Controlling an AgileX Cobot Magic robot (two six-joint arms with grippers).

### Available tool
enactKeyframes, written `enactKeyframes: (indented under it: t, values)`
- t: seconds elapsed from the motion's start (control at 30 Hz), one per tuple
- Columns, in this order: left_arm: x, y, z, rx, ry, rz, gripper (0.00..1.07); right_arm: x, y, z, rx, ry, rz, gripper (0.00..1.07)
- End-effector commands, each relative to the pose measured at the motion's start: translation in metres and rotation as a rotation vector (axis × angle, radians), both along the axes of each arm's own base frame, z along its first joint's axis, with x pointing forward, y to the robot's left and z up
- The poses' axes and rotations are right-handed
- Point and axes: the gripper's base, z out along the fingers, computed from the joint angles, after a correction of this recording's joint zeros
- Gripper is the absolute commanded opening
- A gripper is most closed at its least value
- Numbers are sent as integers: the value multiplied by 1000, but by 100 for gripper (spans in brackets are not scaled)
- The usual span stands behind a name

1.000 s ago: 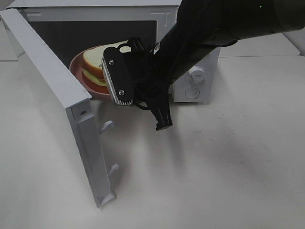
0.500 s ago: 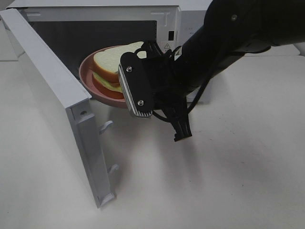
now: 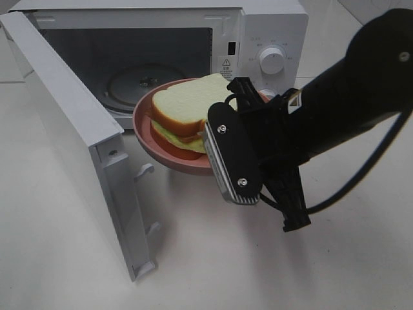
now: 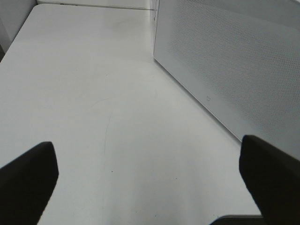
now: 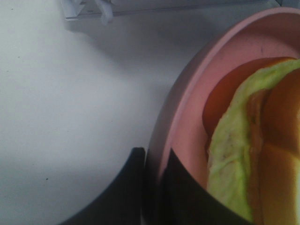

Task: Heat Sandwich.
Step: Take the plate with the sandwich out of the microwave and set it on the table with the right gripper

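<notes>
My landmark is the microwave [image 3: 193, 58] at the back of the white desk [image 3: 335, 271].

Its door [image 3: 71, 142] swings wide open toward the near left, hinged at the microwave's left edge, with two latch hooks sticking out of its free end. Through the opening I can see the round turntable [image 3: 132, 81] on the floor of the bare cavity.

My left fingers [image 4: 28, 180] hover low over the desk beside the microwave's open door. Only two dark tips show at the edges of the wrist view, well apart, so they are spread wide with nothing between them.

Just in front of the microwave's opening, off the desk and outside the cavity, sits the pink plate [image 3: 151, 135] with the sandwich [image 3: 187, 110] on it: white bread on top, green filling and a red layer under it.

My right gripper [image 3: 222, 139] holds that plate by the rim on the side toward the control panel. In the wrist view my right fingers [image 5: 180, 187] are pinched narrow on the plate's edge, one inside the rim and one outside. That view is blurry, so the exact contact is hard to judge.

The control knob [image 3: 271, 59] shows on the microwave's right panel, above my arm [image 3: 348, 110].
</notes>
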Motion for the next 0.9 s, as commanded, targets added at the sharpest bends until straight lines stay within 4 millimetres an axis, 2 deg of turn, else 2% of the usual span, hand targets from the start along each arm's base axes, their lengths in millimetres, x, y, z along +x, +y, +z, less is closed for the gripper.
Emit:
enactKeyframes:
  t: [0.03, 0.57, 0.77, 0.9]
  values:
    - [0, 0, 1, -4, -19, 1, 97, -8, -8, 8, 30, -57, -5, 0]
    - [0, 0, 1, -4, -19, 1, 97, -57, -46, 14, 58, -80, -5, 0]
    - [0, 0, 1, -4, -19, 1, 97, -67, -54, 20, 31, -79, 16, 0]
    - [0, 0, 1, -4, -19, 1, 97, -70, -60, 25, 33, -80, -38, 0]
